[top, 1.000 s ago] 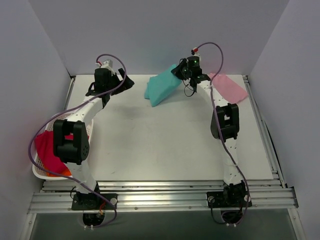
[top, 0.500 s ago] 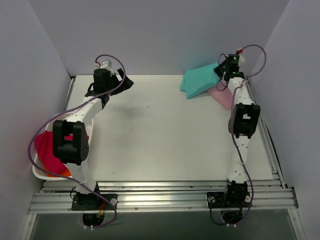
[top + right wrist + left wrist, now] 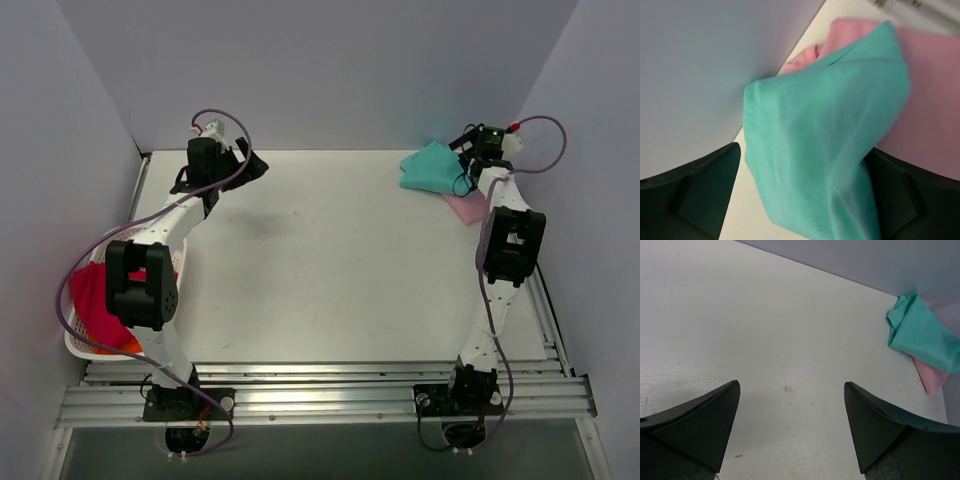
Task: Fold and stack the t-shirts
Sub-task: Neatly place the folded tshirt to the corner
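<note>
Right wrist — rumpled teal-green t-shirt atop pink t-shirt

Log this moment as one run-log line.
left gripper: open, above table | right gripper: open around teal t-shirt | teal t-shirt: atop pink t-shirt, far-right corner

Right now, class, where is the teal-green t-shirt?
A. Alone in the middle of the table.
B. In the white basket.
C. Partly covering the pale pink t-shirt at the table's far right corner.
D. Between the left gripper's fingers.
C: the top view shows the teal-green t-shirt overlapping the pale pink t-shirt at the far right corner of the table, and the left wrist view shows pink poking out beneath it.
</note>
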Tool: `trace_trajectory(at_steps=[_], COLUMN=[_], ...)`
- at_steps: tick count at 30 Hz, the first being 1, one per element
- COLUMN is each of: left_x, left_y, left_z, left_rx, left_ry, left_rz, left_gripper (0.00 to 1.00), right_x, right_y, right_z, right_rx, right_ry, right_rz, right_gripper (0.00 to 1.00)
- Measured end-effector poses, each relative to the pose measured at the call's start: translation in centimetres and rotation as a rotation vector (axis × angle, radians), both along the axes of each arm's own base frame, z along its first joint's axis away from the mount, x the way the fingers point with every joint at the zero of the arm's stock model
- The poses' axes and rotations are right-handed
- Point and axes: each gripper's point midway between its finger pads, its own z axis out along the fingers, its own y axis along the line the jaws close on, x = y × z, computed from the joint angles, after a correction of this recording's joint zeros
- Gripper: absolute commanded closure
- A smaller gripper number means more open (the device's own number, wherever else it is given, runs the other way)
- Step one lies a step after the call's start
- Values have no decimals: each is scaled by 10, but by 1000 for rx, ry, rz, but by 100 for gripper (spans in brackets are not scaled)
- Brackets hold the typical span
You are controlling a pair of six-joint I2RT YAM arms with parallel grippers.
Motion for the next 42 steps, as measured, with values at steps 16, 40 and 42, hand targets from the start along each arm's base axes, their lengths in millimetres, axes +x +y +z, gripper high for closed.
trace_trajectory(at_steps=[16,40,42], left_x=[-3,-9,-9], left_y=[-1,-10,-10], left_z=[3,15,15], left_rx=[4,-8,-8], left_ry=[-7,-34,-34], left_rz=[1,-26,-26], left_gripper=[6,6,6], right_x=[-115,-135,-133], right_y=[248,100,92], right_z=[156,-40,-49], right_rx=[-292,-324,-312], right_ry=[-156,302,310], right_rz=[310,32,21], right_gripper=[0,0,0])
